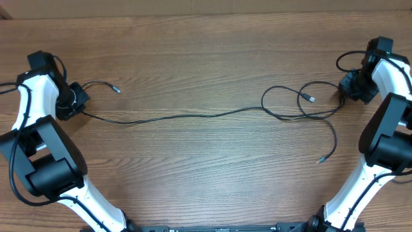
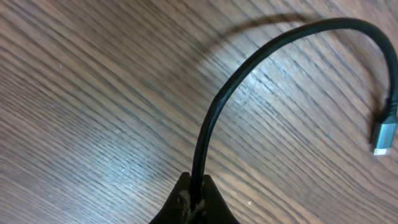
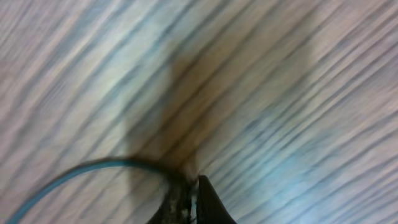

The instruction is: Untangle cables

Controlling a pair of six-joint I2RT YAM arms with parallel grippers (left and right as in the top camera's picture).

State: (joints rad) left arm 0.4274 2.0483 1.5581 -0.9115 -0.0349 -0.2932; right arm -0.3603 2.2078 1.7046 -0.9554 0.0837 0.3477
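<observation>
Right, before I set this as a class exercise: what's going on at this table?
Two robot arms are working on thin black cables lying across a wooden table. The left hand is shut on a cable close to its plug end, and the right hand is shut on a cable at the opposite side. Between them the cord lies stretched out, but loops cross one another near the right hand, so the untangling is not yet done.
</observation>
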